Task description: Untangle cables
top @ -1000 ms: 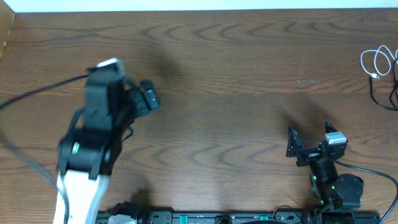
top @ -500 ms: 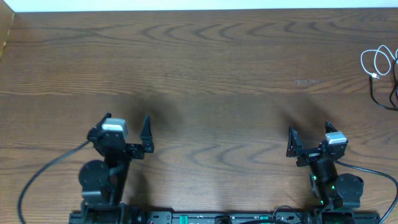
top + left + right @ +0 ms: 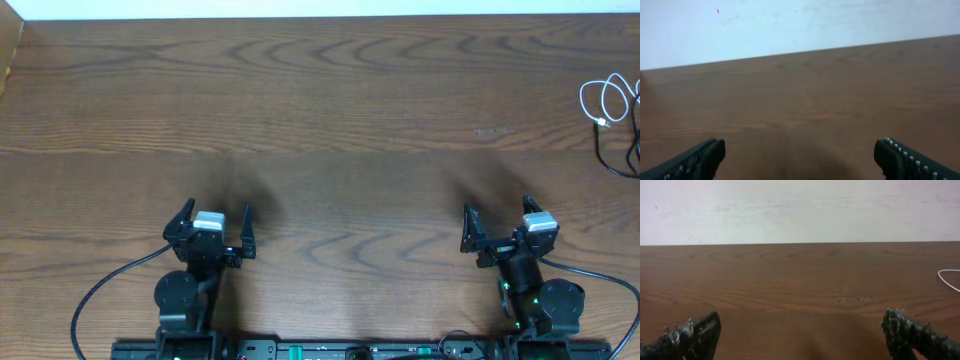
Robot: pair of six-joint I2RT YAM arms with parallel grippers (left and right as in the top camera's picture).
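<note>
Cables lie at the far right edge of the worktop (image 3: 350, 120): the white cable (image 3: 605, 103) in loose loops, the black cable (image 3: 603, 155) just beside it and running out of view, so I cannot tell whether they cross. Both arms sit folded low at the near edge, well apart from them. The left tool (image 3: 215, 228) and the right tool (image 3: 497, 215) each stand wide, holding nothing. It looks like a rest pose, and the right tool is the nearer one to reach with.

The left gripper (image 3: 217, 212) and right gripper (image 3: 497, 208) were black with small white blocks (image 3: 208, 221). Thin black wires (image 3: 102, 292) curled out low in the frame.
</note>
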